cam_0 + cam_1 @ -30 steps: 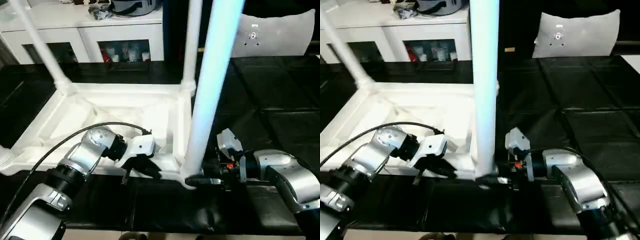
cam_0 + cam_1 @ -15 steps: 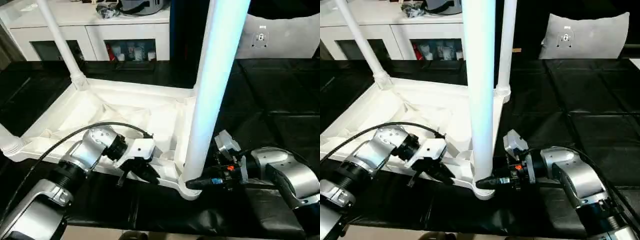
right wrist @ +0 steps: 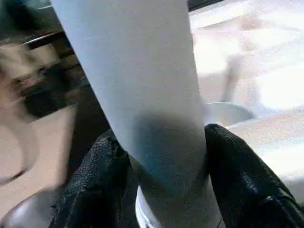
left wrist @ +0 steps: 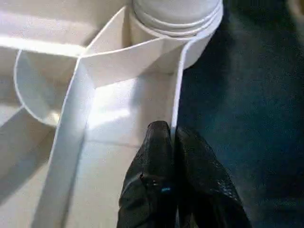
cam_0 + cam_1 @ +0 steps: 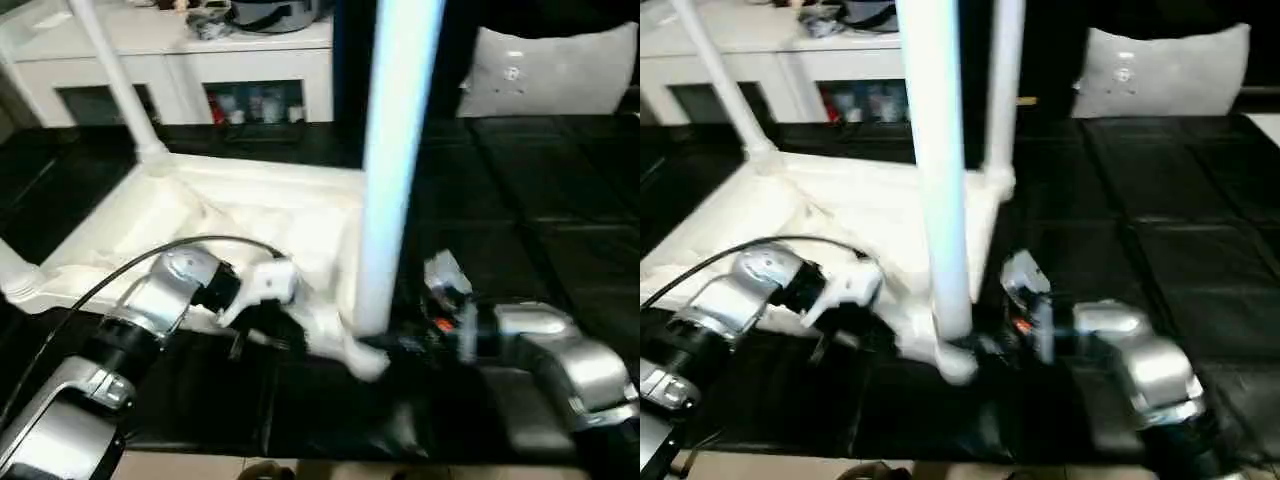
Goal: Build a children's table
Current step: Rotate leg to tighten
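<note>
- The table top (image 5: 250, 215) lies upside down on the black floor mats (image 5: 530, 210), in front of the white cabinet (image 5: 190, 60), with legs standing up from its corners.
- The right gripper (image 3: 161, 183) has its two fingers closed around the near leg (image 5: 395, 160), just above the corner socket (image 4: 175, 23).
- The left gripper (image 4: 173, 142) is pinched shut on the thin rim (image 4: 178, 90) of the top, right beside that socket.
- My read: the last leg is being seated while the other arm steadies the top.
- Next it needs a firm push or twist straight down, keeping the leg upright so it doesn't jam or tip the top.
</note>
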`<state>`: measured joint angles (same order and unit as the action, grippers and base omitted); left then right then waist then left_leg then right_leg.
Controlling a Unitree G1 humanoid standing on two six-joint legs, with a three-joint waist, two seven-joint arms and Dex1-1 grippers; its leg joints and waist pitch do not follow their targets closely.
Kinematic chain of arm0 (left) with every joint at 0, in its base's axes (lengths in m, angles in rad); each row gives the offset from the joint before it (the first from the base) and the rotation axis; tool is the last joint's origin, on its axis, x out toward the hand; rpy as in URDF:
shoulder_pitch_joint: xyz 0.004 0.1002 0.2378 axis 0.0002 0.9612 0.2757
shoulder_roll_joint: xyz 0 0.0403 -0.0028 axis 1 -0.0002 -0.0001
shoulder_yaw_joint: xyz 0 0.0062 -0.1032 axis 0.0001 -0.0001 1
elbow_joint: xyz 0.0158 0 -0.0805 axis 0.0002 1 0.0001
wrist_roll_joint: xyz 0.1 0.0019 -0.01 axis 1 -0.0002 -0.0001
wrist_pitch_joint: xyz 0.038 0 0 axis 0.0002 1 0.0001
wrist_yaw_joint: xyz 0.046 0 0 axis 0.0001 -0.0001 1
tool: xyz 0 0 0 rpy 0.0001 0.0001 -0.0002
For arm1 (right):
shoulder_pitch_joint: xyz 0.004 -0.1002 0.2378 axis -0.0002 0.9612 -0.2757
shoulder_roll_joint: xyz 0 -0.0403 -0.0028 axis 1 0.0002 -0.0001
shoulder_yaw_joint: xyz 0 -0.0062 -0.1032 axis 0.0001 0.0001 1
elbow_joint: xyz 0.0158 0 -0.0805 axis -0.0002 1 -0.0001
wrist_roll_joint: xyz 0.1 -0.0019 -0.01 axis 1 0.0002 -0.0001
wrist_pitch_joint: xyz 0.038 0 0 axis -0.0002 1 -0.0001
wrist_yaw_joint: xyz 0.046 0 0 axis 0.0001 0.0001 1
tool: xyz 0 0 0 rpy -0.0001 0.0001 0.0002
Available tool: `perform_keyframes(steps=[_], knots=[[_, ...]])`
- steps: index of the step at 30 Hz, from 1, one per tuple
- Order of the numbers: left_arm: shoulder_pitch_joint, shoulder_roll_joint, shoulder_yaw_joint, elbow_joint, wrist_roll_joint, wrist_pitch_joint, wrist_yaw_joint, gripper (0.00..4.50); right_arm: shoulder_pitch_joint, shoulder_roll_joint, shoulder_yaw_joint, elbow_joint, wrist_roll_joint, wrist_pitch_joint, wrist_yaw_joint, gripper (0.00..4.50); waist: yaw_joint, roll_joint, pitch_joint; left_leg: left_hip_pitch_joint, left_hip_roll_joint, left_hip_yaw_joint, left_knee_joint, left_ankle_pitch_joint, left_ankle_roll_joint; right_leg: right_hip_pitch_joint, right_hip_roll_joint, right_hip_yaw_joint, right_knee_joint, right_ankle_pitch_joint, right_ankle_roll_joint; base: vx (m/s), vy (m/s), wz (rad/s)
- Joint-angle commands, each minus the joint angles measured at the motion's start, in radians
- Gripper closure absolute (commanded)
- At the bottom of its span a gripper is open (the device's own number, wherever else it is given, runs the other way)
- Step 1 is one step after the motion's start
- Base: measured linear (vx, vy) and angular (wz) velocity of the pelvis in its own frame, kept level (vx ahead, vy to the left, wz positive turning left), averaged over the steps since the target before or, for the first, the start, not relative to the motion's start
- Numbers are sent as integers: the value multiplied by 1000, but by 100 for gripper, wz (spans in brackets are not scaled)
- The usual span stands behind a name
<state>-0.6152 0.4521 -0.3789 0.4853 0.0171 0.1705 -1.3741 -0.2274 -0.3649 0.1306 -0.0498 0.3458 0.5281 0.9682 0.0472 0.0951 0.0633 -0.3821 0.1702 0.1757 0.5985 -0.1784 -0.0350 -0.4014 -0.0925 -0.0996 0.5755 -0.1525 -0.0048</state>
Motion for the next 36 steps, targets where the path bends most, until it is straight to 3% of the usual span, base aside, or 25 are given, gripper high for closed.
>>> perform_keyframes(steps=[1,2,3,6,9,11,15,17,18,21,22,24,25,26,27,28,32,35,36], knots=[[19,-81,27,-79,-34,83,106,450,-3,80,5,-7,-23,48,-163,239,-22,-12,-32,27,46,-45,-89,-486,-23,23,-68,28,-115,-716,-54,0,0,0],[19,-81,27,-79,-34,83,106,450,-3,80,5,-7,-23,48,-163,240,-30,-12,-32,24,46,-48,-91,-498,-25,25,-68,26,-115,-718,-49,0,0,0],[30,-121,46,-99,-21,130,196,450,-12,130,-4,1,-50,48,-261,241,-45,-6,-29,20,46,-53,-94,-526,-27,29,-67,21,-117,-712,-39,0,0,0],[42,-189,69,-129,-7,204,320,450,-29,200,-19,13,-88,52,-387,241,-81,-7,-28,12,48,-61,-99,-555,-23,40,-69,10,-118,-663,-45,0,0,0],[40,-276,97,-135,13,259,474,450,-55,282,-44,46,-139,51,-541,242,-104,-9,-26,14,40,-56,-91,-531,-8,33,-73,9,-128,-662,-56,0,0,0],[35,-329,108,-139,29,288,561,450,-66,325,-47,61,-175,40,-622,243,-108,-11,-30,13,40,-52,-91,-494,4,34,-71,10,-130,-635,-62,0,0,0],[31,-383,107,-149,51,315,633,450,-83,358,-47,80,-225,26,-707,243,-109,-9,-30,7,42,-48,-95,-445,30,35,-68,19,-122,-564,-83,0,0,0],[32,-379,97,-155,60,316,641,450,-86,368,-61,86,-213,7,-706,243,-108,-9,-33,6,44,-45,-95,-420,39,38,-69,25,-118,-515,-98,0,0,0],[33,-367,90,-155,65,310,633,450,-84,369,-70,83,-206,-6,-702,190,-107,-8,-35,2,45,-43,-96,-395,47,42,-68,27,-113,-473,-110,0,0,0],[39,-323,78,-158,74,286,593,450,-74,365,-87,67,-179,-32,-665,190,-103,-7,-41,-1,46,-38,-94,-336,68,49,-67,30,-103,-379,-145,0,0,0],[41,-313,76,-160,74,283,583,450,-70,363,-91,62,-174,-35,-656,159,-103,-7,-42,-3,46,-36,-93,-315,76,52,-67,31,-98,-351,-157,0,0,0],[43,-298,76,-162,72,276,568,450,-66,354,-90,55,-167,-42,-637,148,-101,-7,-45,-5,45,-34,-90,-278,88,56,-67,31,-93,-311,-172,0,0,0],[49,-257,69,-164,66,251,514,450,-52,319,-91,34,-148,-59,-579,148,-98,-6,-46,-4,46,-33,-89,-267,100,59,-67,30,-94,-305,-173,0,0,0],[52,-235,64,-163,63,228,484,450,-46,298,-89,26,-138,-68,-547,149,-94,2,-48,-2,46,-34,-87,-257,103,60,-69,31,-92,-292,-175,0,0,0],[57,-199,56,-158,55,193,426,450,-36,253,-87,14,-122,-79,-485,131,-95,-4,-49,-7,47,-33,-86,-230,112,63,-66,30,-88,-259,-181,0,0,0],[59,-188,54,-156,53,186,409,450,-32,238,-87,10,-117,-82,-464,105,-90,-3,-51,-4,47,-32,-84,-215,120,64,-66,30,-85,-244,-186,0,0,0],[65,-114,32,-135,26,79,265,450,-5,130,-78,-8,-83,-111,-296,71,-70,8,-61,3,50,-30,-76,-154,141,64,-65,30,-75,-169,-213,0,0,0],[62,-81,11,-118,23,39,200,450,2,79,-77,-8,-66,-115,-213,58,-52,10,-62,10,56,-28,-77,-147,145,60,-61,31,-68,-147,-227,0,0,0],[62,-77,9,-116,24,35,194,450,2,74,-77,-8,-65,-115,-205,45,-44,6,-62,11,57,-28,-78,-163,141,60,-62,32,-68,-165,-229,0,0,0]])
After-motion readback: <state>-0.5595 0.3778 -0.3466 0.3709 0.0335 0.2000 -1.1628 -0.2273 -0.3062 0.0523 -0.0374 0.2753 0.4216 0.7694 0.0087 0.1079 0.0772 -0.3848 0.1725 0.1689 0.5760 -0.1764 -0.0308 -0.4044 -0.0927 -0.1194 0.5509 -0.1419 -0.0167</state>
